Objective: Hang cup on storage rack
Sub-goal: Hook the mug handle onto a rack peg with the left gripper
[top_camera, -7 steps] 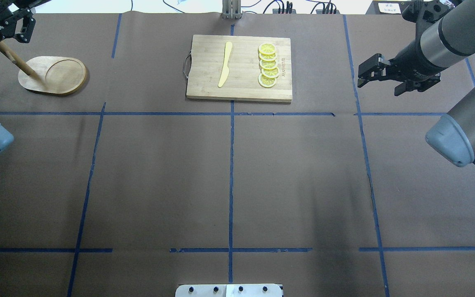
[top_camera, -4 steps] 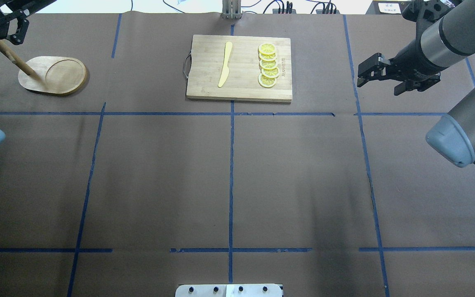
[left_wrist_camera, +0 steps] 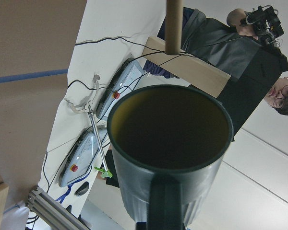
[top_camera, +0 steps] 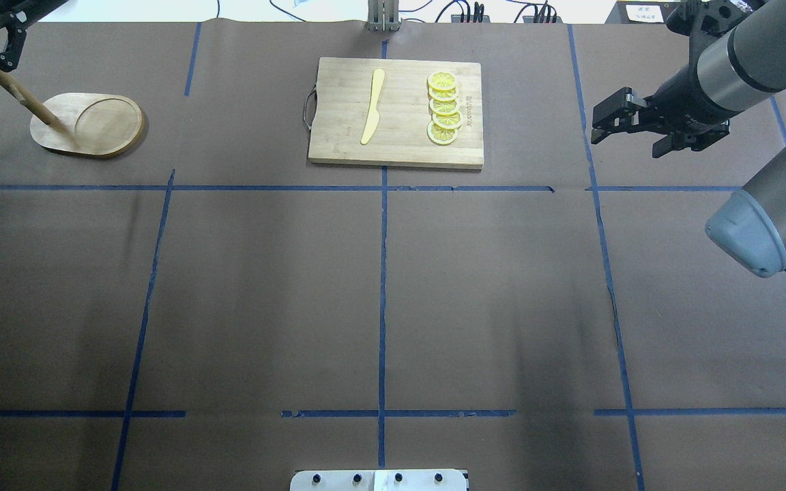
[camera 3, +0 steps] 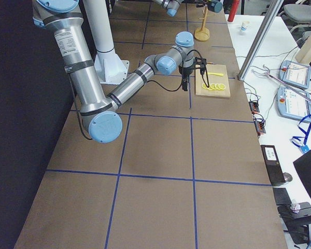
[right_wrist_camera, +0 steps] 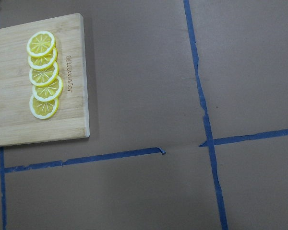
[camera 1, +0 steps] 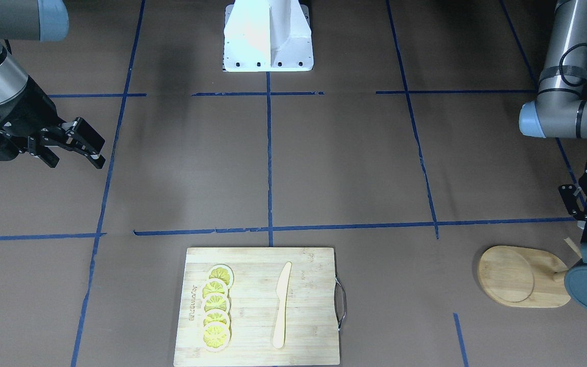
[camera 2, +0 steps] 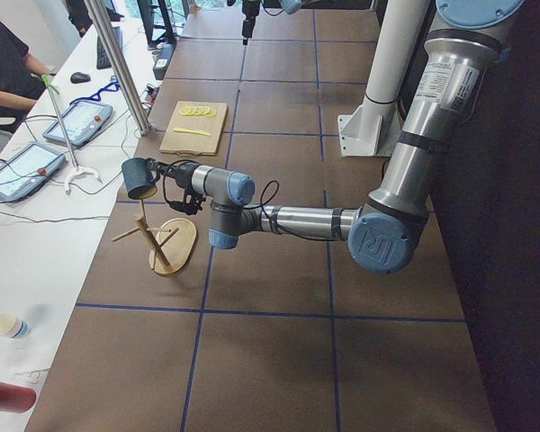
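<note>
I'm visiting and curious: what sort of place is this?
Probably a robotics research lab: the table is gridded with blue tape, control tablets lie on a side desk, and a person sits by them.

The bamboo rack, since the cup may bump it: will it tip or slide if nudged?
It probably resists tipping: the rack has a wide, flat oval base under a slim post. It looks like light, thin wood, so a sideways knock from the cup would more likely slide it.

Overhead and front cameras look down from opposite sides, sharing the cutting board [top_camera: 403,140] at 12 and 6 o'clock; 2 end cameras sight along the table [camera 2: 279,297]; wrist cameras ride close.
</note>
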